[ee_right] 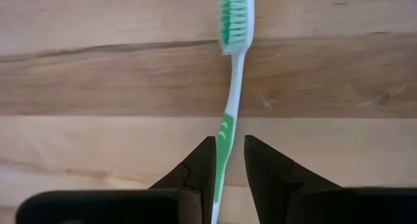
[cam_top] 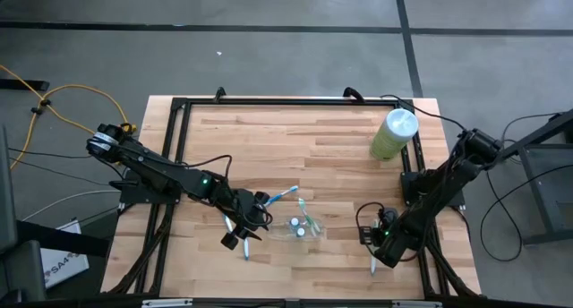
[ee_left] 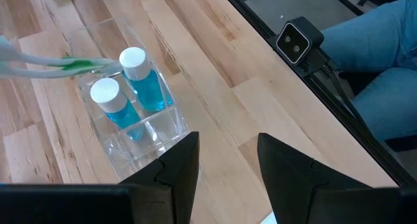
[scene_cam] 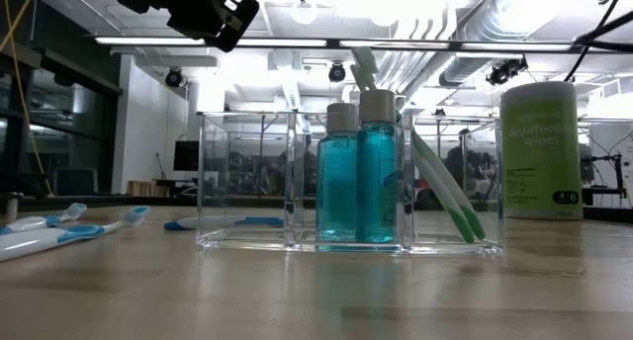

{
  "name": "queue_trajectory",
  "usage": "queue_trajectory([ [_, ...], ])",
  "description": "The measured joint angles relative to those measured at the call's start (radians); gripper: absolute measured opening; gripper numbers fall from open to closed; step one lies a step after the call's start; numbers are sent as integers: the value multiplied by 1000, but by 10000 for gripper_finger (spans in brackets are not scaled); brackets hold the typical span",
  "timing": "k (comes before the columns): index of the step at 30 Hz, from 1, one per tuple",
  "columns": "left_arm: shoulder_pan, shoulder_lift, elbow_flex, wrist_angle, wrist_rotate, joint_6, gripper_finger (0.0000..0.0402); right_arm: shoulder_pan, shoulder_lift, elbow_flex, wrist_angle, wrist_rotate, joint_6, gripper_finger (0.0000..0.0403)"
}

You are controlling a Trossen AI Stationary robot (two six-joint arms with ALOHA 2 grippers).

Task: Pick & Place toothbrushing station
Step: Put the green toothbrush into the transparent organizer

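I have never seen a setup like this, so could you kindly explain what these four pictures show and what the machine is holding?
It is a robot with two dark arms at a wooden table. One picture looks straight down on it, one looks level across the tabletop, and the other two come from cameras on the wrists.

Near the middle stands a clear plastic tray holding two small teal bottles and leaning green toothbrushes. Blue toothbrushes lie loose on the wood, and a tall pale-green wipes canister stands at the far right.

The left hand is open and empty, hovering beside the tray. The right hand, near the front right edge, has its fingers on either side of the handle of a green toothbrush that lies flat on the table; whether they already pinch it I cannot tell.
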Motion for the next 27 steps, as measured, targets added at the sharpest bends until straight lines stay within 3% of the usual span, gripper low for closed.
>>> queue_trajectory([
  [23, 0, 0, 0, -3, 0, 14, 151, -20, 108, 3, 60, -7, 11, 73],
  [27, 0, 0, 0, -3, 0, 14, 151, -22, 109, 2, 60, -12, 9, 57],
])
